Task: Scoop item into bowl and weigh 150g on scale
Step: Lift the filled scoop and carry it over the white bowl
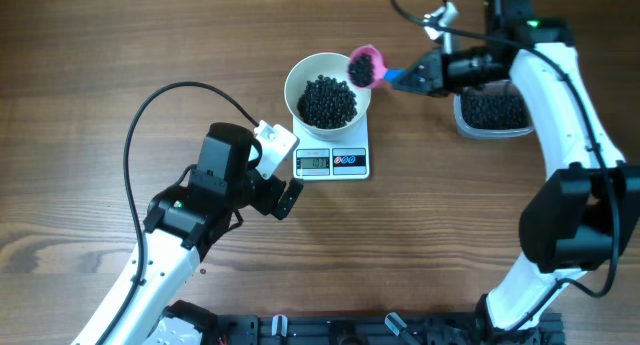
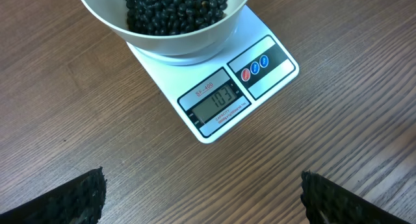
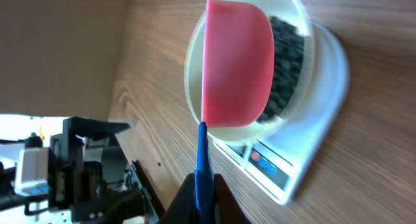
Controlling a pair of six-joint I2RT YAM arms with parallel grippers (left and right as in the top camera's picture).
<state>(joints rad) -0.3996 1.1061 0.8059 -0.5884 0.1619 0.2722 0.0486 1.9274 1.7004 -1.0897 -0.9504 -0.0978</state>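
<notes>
My right fingers point(image 1: 422, 73) pinch the scoop point(image 1: 365, 67) over the far right rim of the bowl point(image 1: 295, 85); my left fingers point(image 2: 75, 198) gape left of the scale point(image 1: 345, 162). Beans point(image 1: 327, 100) sit in the bowl.

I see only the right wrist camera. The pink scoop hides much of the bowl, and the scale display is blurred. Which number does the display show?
Observer: The left wrist view shows 103 on the scale, with the bowl standing on it.
Operator: Is the scoop empty?
Observer: No. From overhead, the scoop has black beans inside, above the bowl's rim on the right arm's side.
Operator: And the left gripper?
Observer: The left gripper is open, empty, near the scale's display edge.
</notes>
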